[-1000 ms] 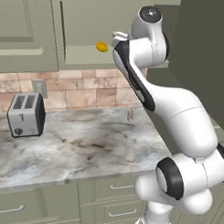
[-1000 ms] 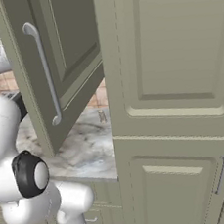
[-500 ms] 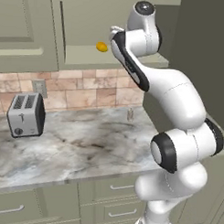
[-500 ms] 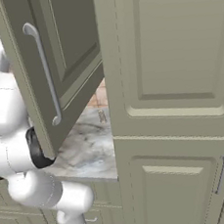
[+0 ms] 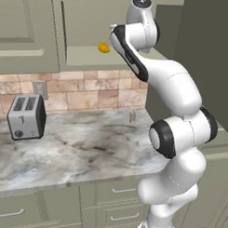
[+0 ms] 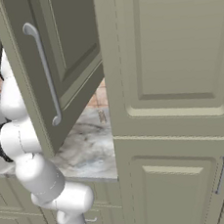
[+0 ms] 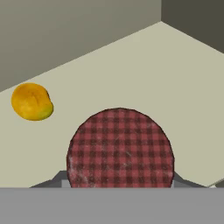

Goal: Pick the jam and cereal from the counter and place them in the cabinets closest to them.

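Arm (image 5: 172,90) swung more upright, elbow pulled in toward cabinets (image 5: 25,33); toaster (image 5: 26,116), mango (image 5: 103,48) unmoved.

We see even, soft light in all three views, with no glare and no hard highlights. On the worktop (image 5: 77,152) the toaster (image 5: 26,116) throws only a faint shadow. The inside of the cabinets (image 5: 86,26) is dimmer than the doors, and its far corner goes dark in the hand view. Edges are slightly jagged and soft; the checked lid of the jam (image 7: 120,148) looks blurry up close.
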Tool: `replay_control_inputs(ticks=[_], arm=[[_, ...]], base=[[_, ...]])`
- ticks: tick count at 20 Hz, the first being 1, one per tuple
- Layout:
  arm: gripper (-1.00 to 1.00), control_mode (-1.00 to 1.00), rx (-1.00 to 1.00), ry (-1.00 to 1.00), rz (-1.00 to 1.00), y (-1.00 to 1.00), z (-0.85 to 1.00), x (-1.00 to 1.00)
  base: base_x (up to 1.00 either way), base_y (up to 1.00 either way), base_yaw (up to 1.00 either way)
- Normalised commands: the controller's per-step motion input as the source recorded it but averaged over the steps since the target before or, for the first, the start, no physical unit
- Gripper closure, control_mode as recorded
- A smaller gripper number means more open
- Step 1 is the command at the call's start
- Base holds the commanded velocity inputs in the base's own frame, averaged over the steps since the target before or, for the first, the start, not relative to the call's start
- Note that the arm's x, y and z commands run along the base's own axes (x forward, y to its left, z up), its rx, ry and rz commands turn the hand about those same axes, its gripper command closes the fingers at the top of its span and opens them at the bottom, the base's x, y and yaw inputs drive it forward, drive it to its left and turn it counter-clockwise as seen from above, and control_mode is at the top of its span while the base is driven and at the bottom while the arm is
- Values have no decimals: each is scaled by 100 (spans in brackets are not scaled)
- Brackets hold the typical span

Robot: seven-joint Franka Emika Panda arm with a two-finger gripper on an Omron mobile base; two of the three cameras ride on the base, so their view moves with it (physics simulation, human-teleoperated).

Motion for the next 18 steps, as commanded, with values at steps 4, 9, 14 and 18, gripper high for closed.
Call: replay_control_inputs(ticks=[4, 9, 14, 18], arm=[[100, -100, 0, 0, 0, 0, 0, 0], [100, -100, -7, 2, 0, 0, -20, 5], [100, -100, -4, 1, 0, 0, -15, 25], [100, -100, 2, 4, 0, 0, 2, 57]], base=[[0, 0, 0], [0, 0, 0], [0, 0, 0], [0, 0, 0]])
